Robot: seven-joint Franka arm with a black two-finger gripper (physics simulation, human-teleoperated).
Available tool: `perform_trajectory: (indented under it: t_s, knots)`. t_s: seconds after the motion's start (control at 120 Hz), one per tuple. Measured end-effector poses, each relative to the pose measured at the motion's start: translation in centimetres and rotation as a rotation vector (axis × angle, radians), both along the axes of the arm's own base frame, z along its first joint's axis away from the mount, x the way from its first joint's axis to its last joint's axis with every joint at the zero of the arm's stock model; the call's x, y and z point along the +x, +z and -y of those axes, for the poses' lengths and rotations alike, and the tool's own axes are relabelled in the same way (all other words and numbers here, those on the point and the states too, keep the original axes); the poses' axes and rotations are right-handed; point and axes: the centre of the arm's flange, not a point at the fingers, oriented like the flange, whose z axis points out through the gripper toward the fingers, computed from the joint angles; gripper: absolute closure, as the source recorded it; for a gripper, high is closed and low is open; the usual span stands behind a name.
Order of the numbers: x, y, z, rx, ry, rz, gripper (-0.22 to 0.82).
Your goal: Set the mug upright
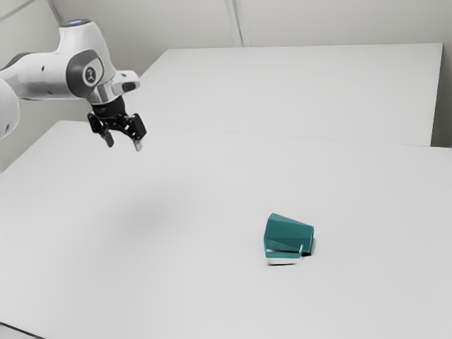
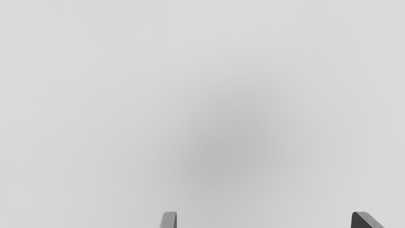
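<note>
Pale tabletop (image 1: 176, 282) holds the teal mug (image 1: 288, 234) on its side, well apart from the raised gripper (image 1: 124, 145), toward the exterior view's right. Its fingers (image 2: 169, 220) stand wide apart, cut off by the wrist view's edge.

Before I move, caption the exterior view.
Open fingers above the table, teal mug lying on its side.

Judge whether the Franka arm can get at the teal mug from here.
Probably yes: the hand is open and raised, and nothing stands between it and the mug, lying on its side on the table.
</note>
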Motion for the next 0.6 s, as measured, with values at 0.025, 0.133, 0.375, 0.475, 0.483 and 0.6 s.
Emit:
perform_trajectory:
  t_s: [0.025, 0.133, 0.375, 0.475, 0.483, 0.6]
  knots:
    - [-0.1, -0.2, 0.0, -0.002, -0.003, -0.001, 0.00]
    - [-1.7, -1.2, 0.1, -0.045, -0.003, 0.002, 0.00]
    - [-1.8, -7.5, 4.7, -0.466, 0.090, -0.002, 0.00]
    - [-1.0, -10.4, 9.4, -0.574, 0.059, -0.042, 0.00]
    - [-0.9, -10.7, 9.8, -0.581, 0.056, -0.047, 0.00]
    - [-0.5, -14.4, 13.9, -0.677, 0.041, -0.097, 0.00]
